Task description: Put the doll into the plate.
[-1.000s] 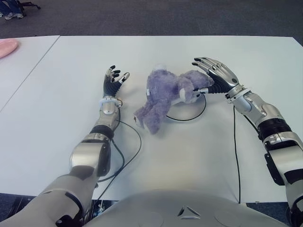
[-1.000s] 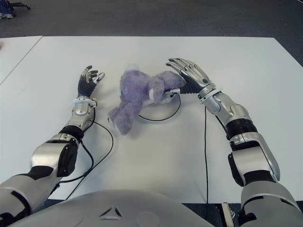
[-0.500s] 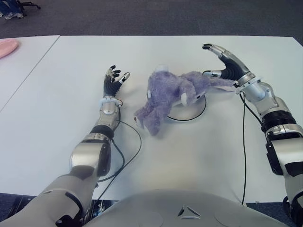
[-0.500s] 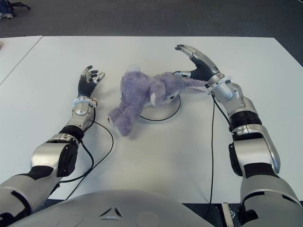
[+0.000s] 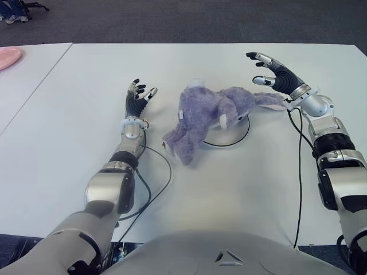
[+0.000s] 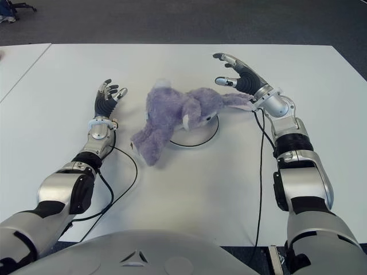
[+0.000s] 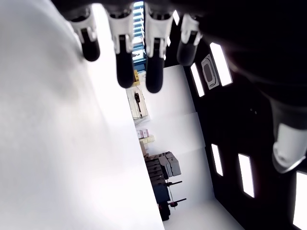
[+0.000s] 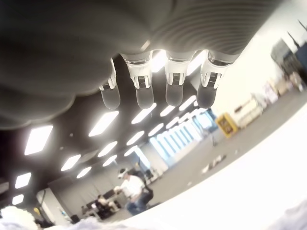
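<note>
A purple plush doll [image 5: 209, 114] lies across a white plate [image 5: 234, 133] with a dark rim at the table's middle; its head rests over the plate and its legs spill off toward my left. My right hand [image 5: 274, 73] hovers just right of the doll's far end, fingers spread, holding nothing. Its wrist view shows extended fingertips [image 8: 168, 91], the room beyond and a sliver of purple fur. My left hand [image 5: 137, 96] shows left of the doll, palm sideways, fingers relaxed and empty.
Black cables [image 5: 155, 189] run along both arms over the white table [image 5: 229, 189]. A pink object [image 5: 8, 57] sits on the neighbouring table at far left. Dark carpet lies beyond the far edge.
My right hand has lifted away from the doll's head, fingers spread. The doll's head settled over the plate. The left hand stayed put.
</note>
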`<state>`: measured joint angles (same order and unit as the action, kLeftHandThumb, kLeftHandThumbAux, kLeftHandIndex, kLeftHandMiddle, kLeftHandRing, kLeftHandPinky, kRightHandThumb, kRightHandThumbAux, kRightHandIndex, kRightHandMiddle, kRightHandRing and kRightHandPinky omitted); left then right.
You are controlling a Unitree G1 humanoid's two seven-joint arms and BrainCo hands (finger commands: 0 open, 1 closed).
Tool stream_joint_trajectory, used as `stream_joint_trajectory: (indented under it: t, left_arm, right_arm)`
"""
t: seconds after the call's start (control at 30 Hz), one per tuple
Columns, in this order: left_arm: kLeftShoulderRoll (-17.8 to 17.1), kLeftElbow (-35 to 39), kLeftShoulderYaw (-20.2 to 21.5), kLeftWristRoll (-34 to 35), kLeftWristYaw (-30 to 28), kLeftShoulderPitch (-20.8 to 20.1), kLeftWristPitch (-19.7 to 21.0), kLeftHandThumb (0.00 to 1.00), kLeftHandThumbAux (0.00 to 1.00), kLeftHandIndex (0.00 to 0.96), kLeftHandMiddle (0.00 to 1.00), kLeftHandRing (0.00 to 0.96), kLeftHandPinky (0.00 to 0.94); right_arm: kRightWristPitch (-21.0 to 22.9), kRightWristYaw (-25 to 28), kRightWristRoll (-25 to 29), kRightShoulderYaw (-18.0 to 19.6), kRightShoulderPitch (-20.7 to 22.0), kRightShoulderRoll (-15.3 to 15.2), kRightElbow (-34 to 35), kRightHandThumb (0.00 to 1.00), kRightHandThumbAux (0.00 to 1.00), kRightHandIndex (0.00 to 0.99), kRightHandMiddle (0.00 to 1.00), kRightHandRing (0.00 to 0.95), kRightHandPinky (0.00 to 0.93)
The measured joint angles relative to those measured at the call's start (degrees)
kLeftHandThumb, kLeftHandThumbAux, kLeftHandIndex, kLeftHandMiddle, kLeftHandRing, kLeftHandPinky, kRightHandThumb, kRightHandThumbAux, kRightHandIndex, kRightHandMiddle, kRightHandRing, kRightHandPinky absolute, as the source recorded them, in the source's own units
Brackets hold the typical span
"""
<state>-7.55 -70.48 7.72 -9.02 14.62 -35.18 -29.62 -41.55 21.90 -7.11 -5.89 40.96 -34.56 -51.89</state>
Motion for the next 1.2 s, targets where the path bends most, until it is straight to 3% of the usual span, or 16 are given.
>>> stream_joint_trajectory:
  t: [0.23,0.43,0.6,0.7,0.87,1.2]
  left_arm:
    - [0.0,0.2,0.0,0.0,0.0,-0.4,0.0,0.0,0.51,0.115,0.239,0.208,0.056]
    - [0.1,0.1,0.0,0.0,0.0,-0.5,0.0,0.0,0.516,0.132,0.254,0.209,0.047]
    - [0.3,-0.1,0.0,-0.1,0.0,-0.4,0.3,0.0,0.511,0.127,0.253,0.205,0.042]
    - [0.4,-0.1,-0.1,-0.1,0.0,-0.3,0.4,0.0,0.506,0.122,0.251,0.203,0.039]
    - [0.4,-0.1,-0.1,-0.2,0.0,-0.4,0.4,0.0,0.499,0.118,0.247,0.2,0.042]
    - [0.4,-0.1,-0.1,-0.2,0.0,-0.4,0.5,0.0,0.495,0.125,0.24,0.196,0.054]
  right_arm:
    - [5.8,16.4,7.9,2.8,3.1,-1.3,-1.2,0.009,0.35,0.0,0.0,0.0,0.065]
    - [16.8,30.4,14.4,6.6,9.2,-3.0,-4.5,0.0,0.417,0.0,0.0,0.0,0.008]
    - [24.4,35.0,17.8,10.8,15.1,-3.6,-10.2,0.0,0.471,0.0,0.0,0.0,0.001]
    - [26.0,33.4,18.4,13.0,17.2,-3.4,-13.8,0.0,0.524,0.0,0.0,0.0,0.0]
    - [27.4,26.5,19.0,16.4,16.4,-1.3,-18.2,0.0,0.584,0.0,0.0,0.0,0.0]
    - [24.3,5.1,18.9,20.9,5.0,10.3,-21.6,0.0,0.765,0.043,0.043,0.012,0.003]
